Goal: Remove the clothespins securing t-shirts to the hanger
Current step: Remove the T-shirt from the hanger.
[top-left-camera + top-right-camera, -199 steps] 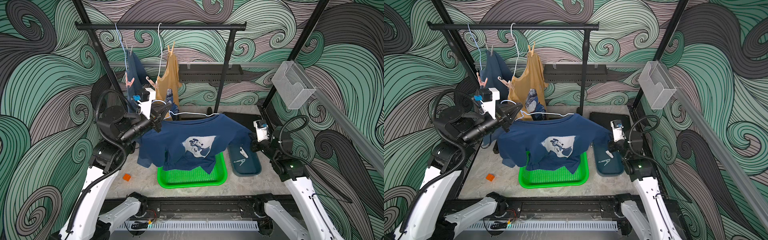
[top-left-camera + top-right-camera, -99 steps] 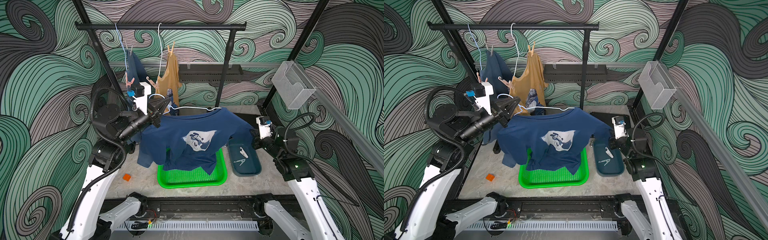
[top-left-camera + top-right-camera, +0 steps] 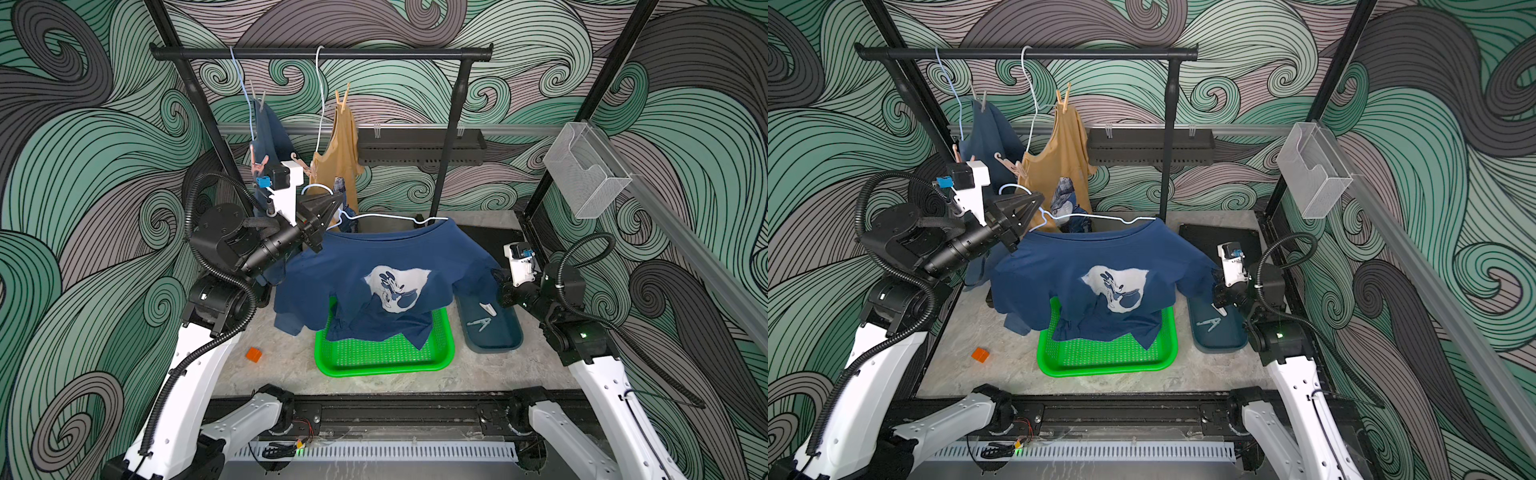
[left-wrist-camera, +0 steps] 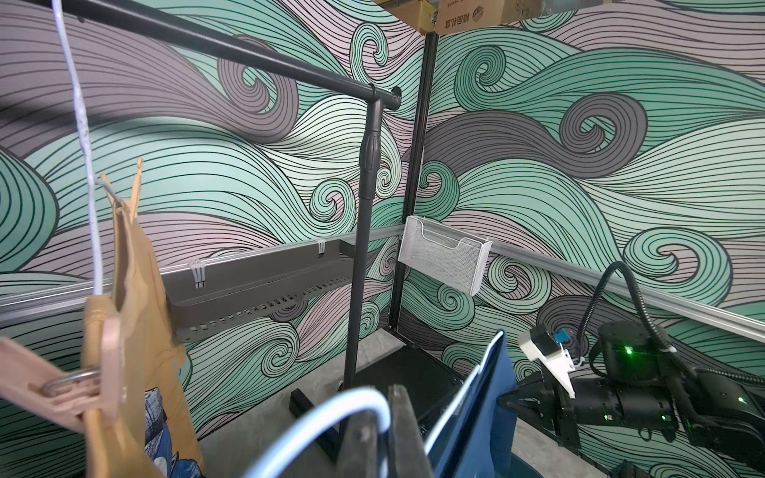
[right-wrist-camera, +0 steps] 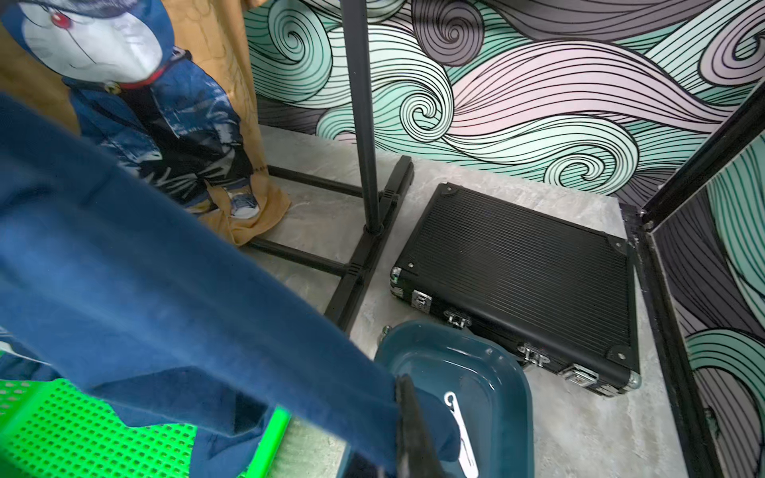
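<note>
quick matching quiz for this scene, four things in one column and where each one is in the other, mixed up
Things:
1 mickey shirt
2 tan shirt
3 orange block
4 teal tray

Places:
a hanging from the rail
b on the table near the left arm
c holding two loose pegs
d on a hanger gripped by the left tool, above the green tray

Pairs: 1-d, 2-a, 3-b, 4-c
</note>
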Available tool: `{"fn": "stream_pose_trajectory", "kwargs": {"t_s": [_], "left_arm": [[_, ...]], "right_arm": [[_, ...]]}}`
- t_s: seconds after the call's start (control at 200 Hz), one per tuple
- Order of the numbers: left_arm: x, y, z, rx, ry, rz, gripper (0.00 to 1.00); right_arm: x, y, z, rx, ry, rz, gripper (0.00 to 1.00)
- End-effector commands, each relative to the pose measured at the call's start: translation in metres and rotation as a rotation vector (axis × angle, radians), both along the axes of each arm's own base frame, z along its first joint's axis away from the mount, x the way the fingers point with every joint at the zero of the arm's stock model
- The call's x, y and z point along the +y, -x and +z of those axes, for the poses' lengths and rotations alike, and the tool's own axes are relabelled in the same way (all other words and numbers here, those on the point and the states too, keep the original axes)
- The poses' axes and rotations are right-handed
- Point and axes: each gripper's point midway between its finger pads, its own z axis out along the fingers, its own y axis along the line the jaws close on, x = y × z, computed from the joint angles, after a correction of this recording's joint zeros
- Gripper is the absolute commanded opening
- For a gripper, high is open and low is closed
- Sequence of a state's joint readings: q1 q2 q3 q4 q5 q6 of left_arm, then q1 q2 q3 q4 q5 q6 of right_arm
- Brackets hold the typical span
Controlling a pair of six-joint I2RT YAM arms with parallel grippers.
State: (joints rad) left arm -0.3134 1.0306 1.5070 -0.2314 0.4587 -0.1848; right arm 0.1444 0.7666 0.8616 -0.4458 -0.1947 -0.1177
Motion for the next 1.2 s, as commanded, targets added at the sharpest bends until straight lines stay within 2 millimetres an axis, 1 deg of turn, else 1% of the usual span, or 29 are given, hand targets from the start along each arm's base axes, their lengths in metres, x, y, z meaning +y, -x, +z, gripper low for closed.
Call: {"fn": "stream_pose_trajectory", "kwargs": {"t_s": [0.0, 0.05, 0.135, 0.195, 0.32, 0.415, 0.52, 0.565, 0.62, 0.695, 0.801, 0.861, 0.901, 0.991, 1.046, 1.121, 1.196], "left_arm": [[0.008, 0.015, 0.041, -0.122, 0.102, -0.005, 0.00], [0.007, 0.014, 0.041, -0.116, 0.111, -0.016, 0.00], [0.007, 0.012, 0.043, -0.118, 0.130, -0.020, 0.00], [0.007, 0.013, 0.045, -0.121, 0.131, -0.021, 0.00], [0.007, 0.012, 0.047, -0.124, 0.140, -0.022, 0.00], [0.006, 0.010, 0.047, -0.120, 0.152, -0.023, 0.00], [0.007, 0.010, 0.048, -0.127, 0.156, -0.017, 0.00], [0.008, 0.010, 0.048, -0.127, 0.152, -0.017, 0.00], [0.007, 0.010, 0.047, -0.126, 0.144, -0.016, 0.00], [0.009, 0.008, 0.048, -0.136, 0.132, 0.002, 0.00], [0.010, 0.008, 0.051, -0.142, 0.121, 0.010, 0.00], [0.011, 0.008, 0.053, -0.146, 0.130, 0.014, 0.00], [0.011, 0.009, 0.054, -0.150, 0.131, 0.015, 0.00], [0.015, 0.007, 0.052, -0.155, 0.101, 0.051, 0.00], [0.019, 0.008, 0.055, -0.164, 0.099, 0.062, 0.00], [0.021, 0.010, 0.059, -0.171, 0.109, 0.062, 0.00], [0.022, 0.008, 0.059, -0.171, 0.106, 0.070, 0.00]], "right_arm": [[0.005, 0.001, 0.013, -0.009, -0.011, 0.015, 0.00], [0.008, 0.002, 0.014, -0.009, 0.005, 0.025, 0.00], [0.016, 0.004, 0.009, 0.011, -0.012, 0.053, 0.00], [0.015, 0.004, 0.003, 0.022, -0.001, 0.049, 0.00], [0.022, 0.006, 0.001, 0.023, 0.003, 0.071, 0.00], [0.027, 0.009, -0.014, 0.061, 0.019, 0.088, 0.00], [0.025, 0.013, -0.030, 0.076, 0.039, 0.080, 0.00], [0.029, 0.016, -0.026, 0.068, 0.021, 0.097, 0.00], [0.028, 0.014, -0.019, 0.048, 0.028, 0.089, 0.00], [0.026, 0.011, -0.025, 0.067, 0.074, 0.092, 0.00], [0.027, 0.009, -0.019, 0.049, 0.058, 0.090, 0.00], [0.028, 0.008, -0.025, 0.058, 0.058, 0.092, 0.00], [0.028, 0.008, -0.025, 0.063, 0.062, 0.096, 0.00], [0.021, 0.007, -0.026, 0.045, 0.106, 0.076, 0.00], [0.018, 0.010, -0.033, 0.057, 0.111, 0.070, 0.00], [0.019, 0.014, -0.039, 0.063, 0.088, 0.076, 0.00], [0.018, 0.015, -0.040, 0.054, 0.087, 0.071, 0.00]]}}
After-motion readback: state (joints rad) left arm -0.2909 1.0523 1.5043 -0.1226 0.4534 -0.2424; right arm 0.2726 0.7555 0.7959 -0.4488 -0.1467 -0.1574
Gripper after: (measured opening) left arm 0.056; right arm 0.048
